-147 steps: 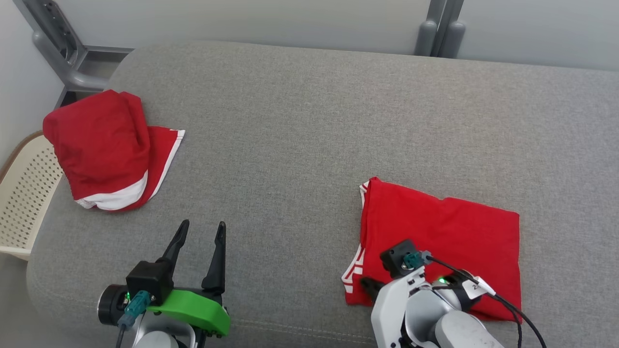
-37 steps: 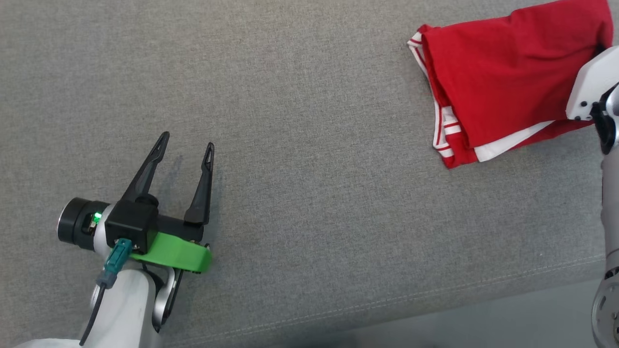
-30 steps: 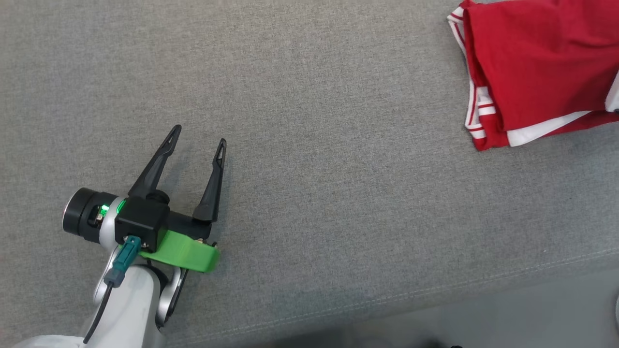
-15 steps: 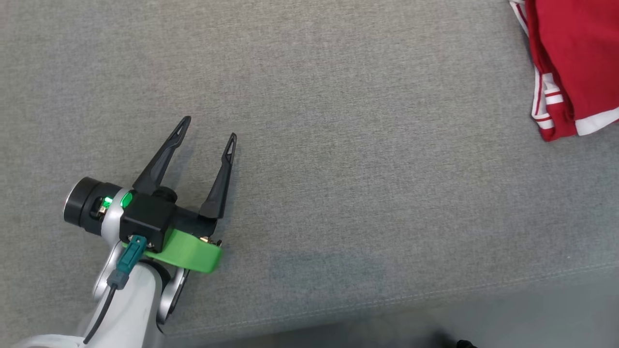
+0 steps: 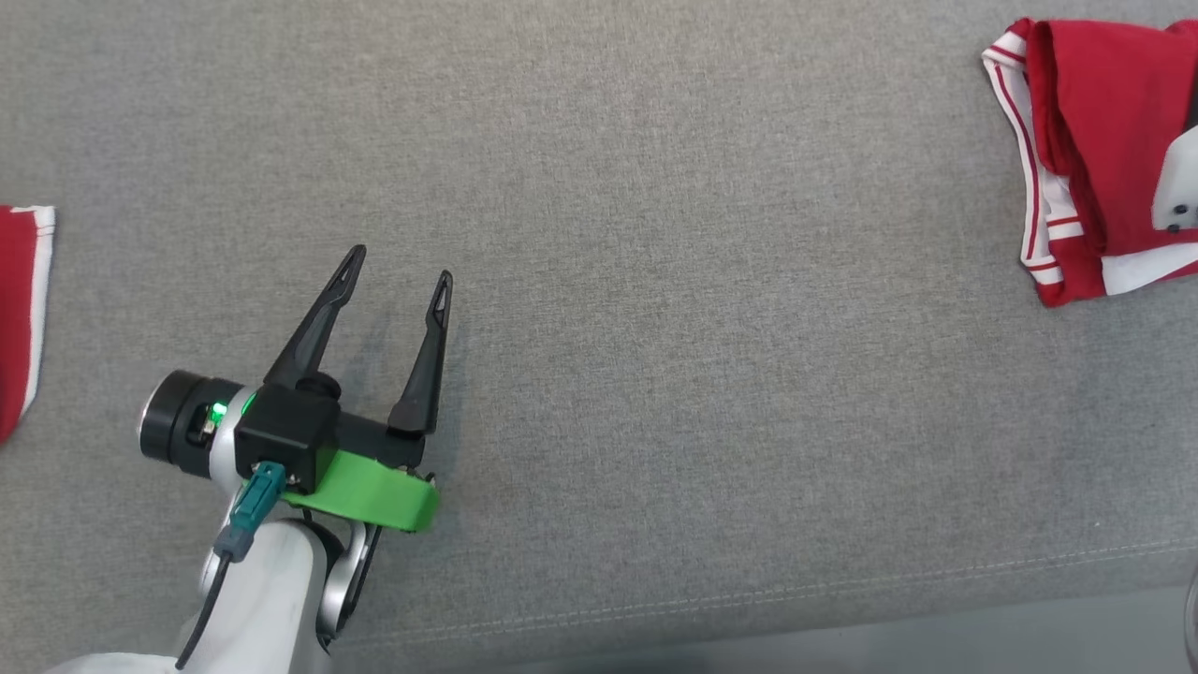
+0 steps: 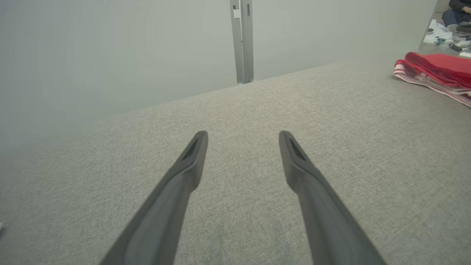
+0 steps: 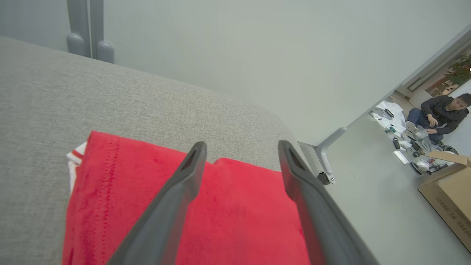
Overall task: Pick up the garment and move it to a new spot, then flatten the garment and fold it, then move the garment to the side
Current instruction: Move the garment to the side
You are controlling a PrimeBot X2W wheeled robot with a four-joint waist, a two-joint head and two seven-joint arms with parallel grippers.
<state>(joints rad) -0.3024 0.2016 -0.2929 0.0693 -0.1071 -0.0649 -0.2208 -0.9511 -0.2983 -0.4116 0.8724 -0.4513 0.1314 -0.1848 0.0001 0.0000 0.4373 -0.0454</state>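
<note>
Folded red garment (image 5: 1086,140) at the right end of the bench (image 5: 655,374), right fingers (image 7: 183,176) apart over it, left fingers (image 5: 315,318) apart over the bench's bare middle: the 2 right fingers are best lifted straight up so no tip drags the fold open.

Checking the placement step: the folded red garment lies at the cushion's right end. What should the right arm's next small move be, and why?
Probably lift the right gripper straight up and clear. Its fingers stand spread over the folded garment, which lies flat near the cushion's right end; nothing looks gripped, and a sideways drag might ruffle the fold.
</note>
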